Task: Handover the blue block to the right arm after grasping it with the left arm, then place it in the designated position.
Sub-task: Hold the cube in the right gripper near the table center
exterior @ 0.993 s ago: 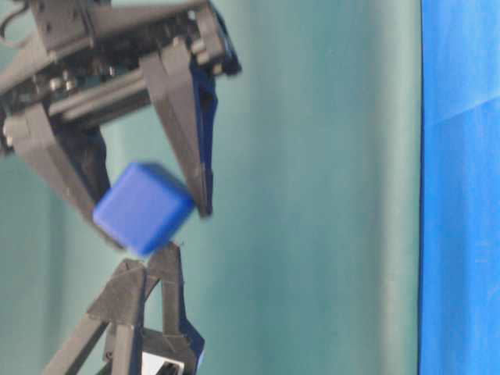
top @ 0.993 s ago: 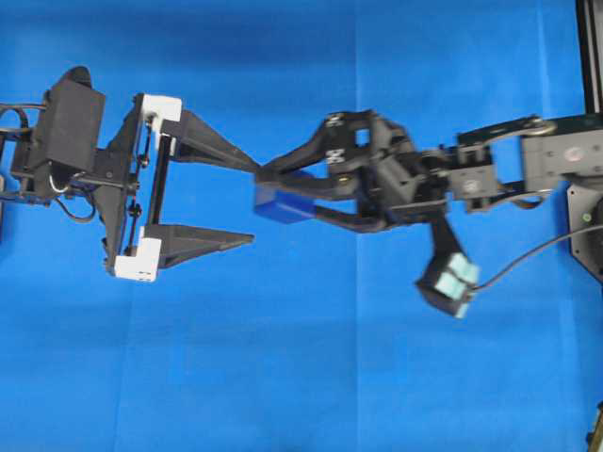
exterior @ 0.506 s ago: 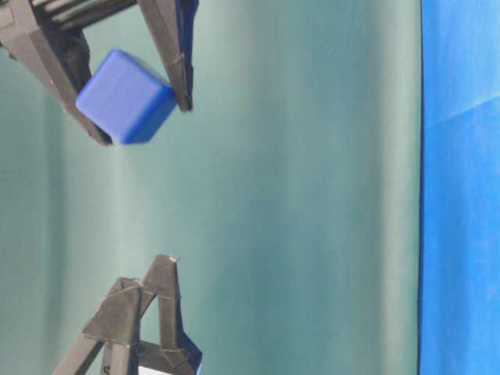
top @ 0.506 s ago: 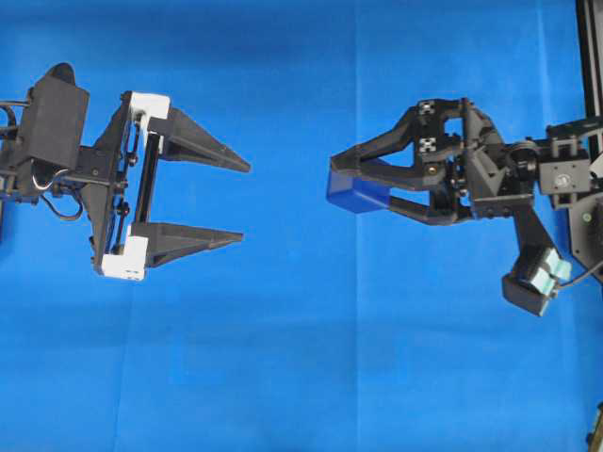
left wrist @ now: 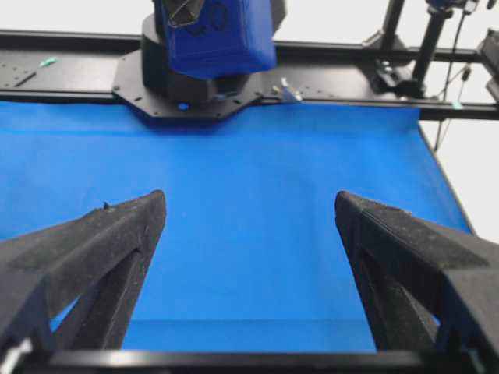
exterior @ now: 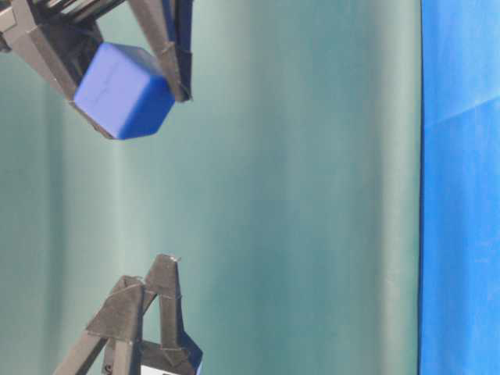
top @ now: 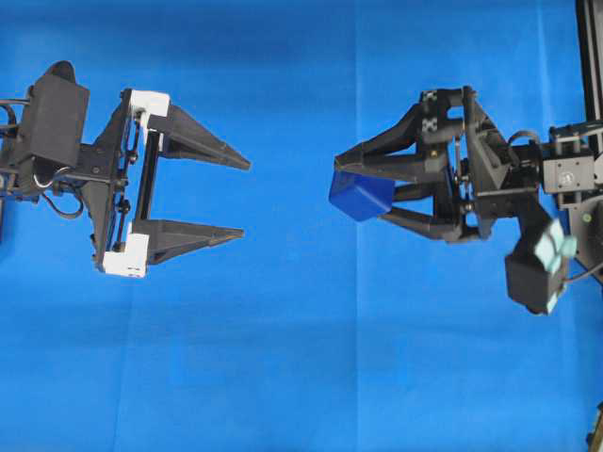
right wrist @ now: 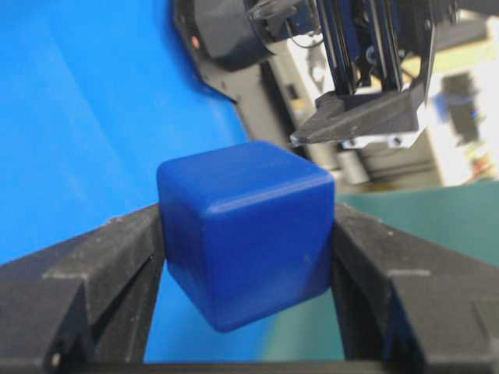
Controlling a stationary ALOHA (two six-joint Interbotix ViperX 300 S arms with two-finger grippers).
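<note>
Above the blue cloth (top: 283, 377) the right gripper (top: 353, 193) is pinching the blue block (top: 361, 196) and has drawn well apart from the left gripper (top: 240, 198), whose jaws are standing wide and empty, so placing is remaining.

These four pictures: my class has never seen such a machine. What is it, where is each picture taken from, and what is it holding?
It is a robot with two black arms over a table covered by a blue cloth. One picture looks down from overhead, one looks along table level, and two come from cameras on the wrists. The right gripper pinches the blue block in the air; its own wrist camera shows that cube close up between the fingers. The left gripper, with white brackets, stands wide open and empty, apart from the block. Nothing else shows on the cloth.
</note>
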